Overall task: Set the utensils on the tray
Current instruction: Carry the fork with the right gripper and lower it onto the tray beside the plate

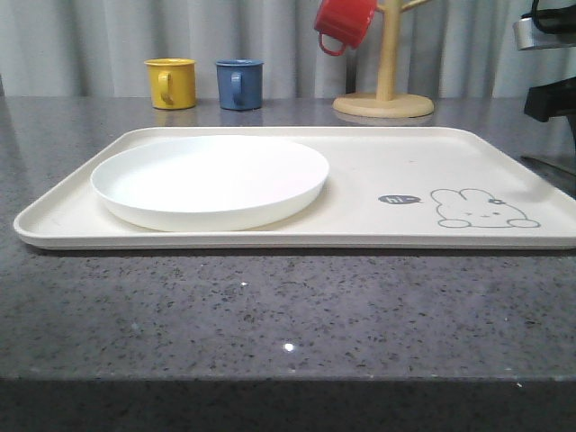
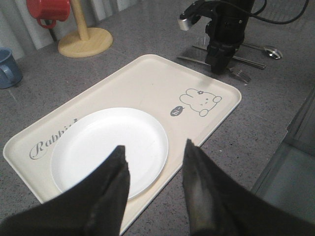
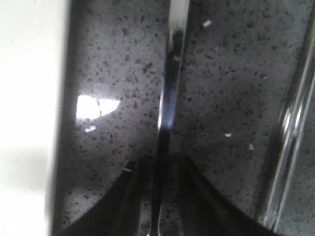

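The right gripper [image 3: 158, 196] is low over the table [image 1: 270, 315], jaws slightly apart astride the fork [image 3: 167, 98] handle; whether they grip it cannot be told. The fork, chopsticks [image 2: 246, 60] and spoon [image 2: 268, 50] lie just beside the tray [image 2: 147, 78]. Close squarely on the handle, lift level, clear the rim. The left gripper [image 2: 153, 172] hangs open and empty above the plate [image 2: 98, 142].

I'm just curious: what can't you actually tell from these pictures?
- Fork, left wrist view: handle hidden behind the right arm.
- Right gripper, right wrist view: blurred, so contact with the utensil handle is unclear.
- Red mug, front view: cut off by the top edge.
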Motion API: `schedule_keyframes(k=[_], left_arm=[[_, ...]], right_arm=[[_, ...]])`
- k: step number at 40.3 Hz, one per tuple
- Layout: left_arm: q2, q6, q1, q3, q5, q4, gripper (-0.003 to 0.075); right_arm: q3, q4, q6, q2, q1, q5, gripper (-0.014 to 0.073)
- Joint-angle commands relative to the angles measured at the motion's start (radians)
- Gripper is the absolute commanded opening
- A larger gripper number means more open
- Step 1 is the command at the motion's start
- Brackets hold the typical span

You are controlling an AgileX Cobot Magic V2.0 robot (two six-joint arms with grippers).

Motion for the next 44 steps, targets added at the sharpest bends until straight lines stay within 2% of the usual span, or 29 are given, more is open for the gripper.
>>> schedule_keyframes(k=[1,6,18,25,31,36,44], left_arm=[[-0.001,-0.007,-0.008,-0.024,-0.087,-0.009,0.026],[-0.001,-0.007,-0.008,-0.024,-0.087,-0.009,0.026],[-0.001,-0.007,-0.008,-0.024,-0.087,-0.009,0.026],[-0.001,-0.007,-0.008,-0.024,-0.087,-0.009,0.026],[-0.001,-0.007,-0.008,-0.024,-0.087,-0.009,0.026],[-0.001,-0.007,-0.008,-0.024,-0.087,-0.009,0.026],[-0.001,-0.007,-0.008,-0.024,-0.087,-0.009,0.026]], right_arm=[[-0.03,-0.004,-0.002,-0.032,-0.005,-0.013,0.0066],[-0.031,-0.004,-0.002,-0.032,-0.005,-0.011,0.0002],[-0.034,-0.001,-0.002,-0.124,-0.005,-0.002,0.0004],[-0.036,0.088,-0.002,-0.199,0.016,0.011,0.0004],[-0.103,0.133,0.008,-0.185,0.117,0.079,0.0007],[-0.183,0.12,0.102,-0.136,0.241,0.107,0.0006],[-0.293,0.023,0.327,-0.013,0.393,0.141,0.0006]])
